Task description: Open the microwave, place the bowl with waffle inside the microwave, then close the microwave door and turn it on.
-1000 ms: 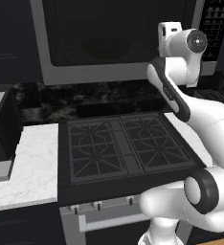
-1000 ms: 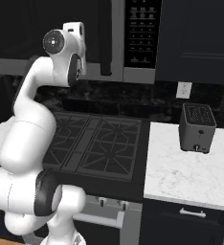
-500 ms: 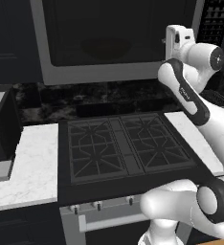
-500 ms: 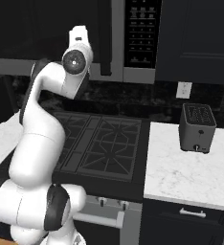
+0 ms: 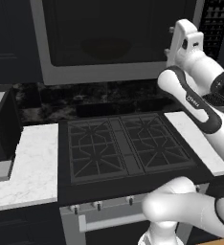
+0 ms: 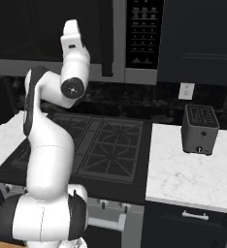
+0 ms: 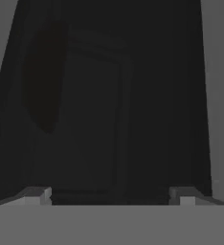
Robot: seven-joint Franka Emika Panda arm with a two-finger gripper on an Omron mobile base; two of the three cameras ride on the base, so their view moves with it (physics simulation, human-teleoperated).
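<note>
The claw (image 7: pixel 109 194) is standing spread wide with nothing between its tips, facing the dark window of the microwave door (image 5: pixel 118 43) at close range; the microwave (image 6: pixel 135 38) is sitting above the stove (image 5: pixel 121 148), its door shut and its black handle (image 6: pixel 106 38) beside the keypad strip (image 6: pixel 143 34); a toaster (image 6: pixel 199 130) is sitting on the marble tabletop (image 6: pixel 183 174) right of the stove.

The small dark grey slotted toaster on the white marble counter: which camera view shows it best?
The right base view shows it best: the small dark grey slotted toaster stands whole on the white marble counter, its top slots and front knob plain. The left base view and the hand view give nothing that I can identify as the toaster.
</note>
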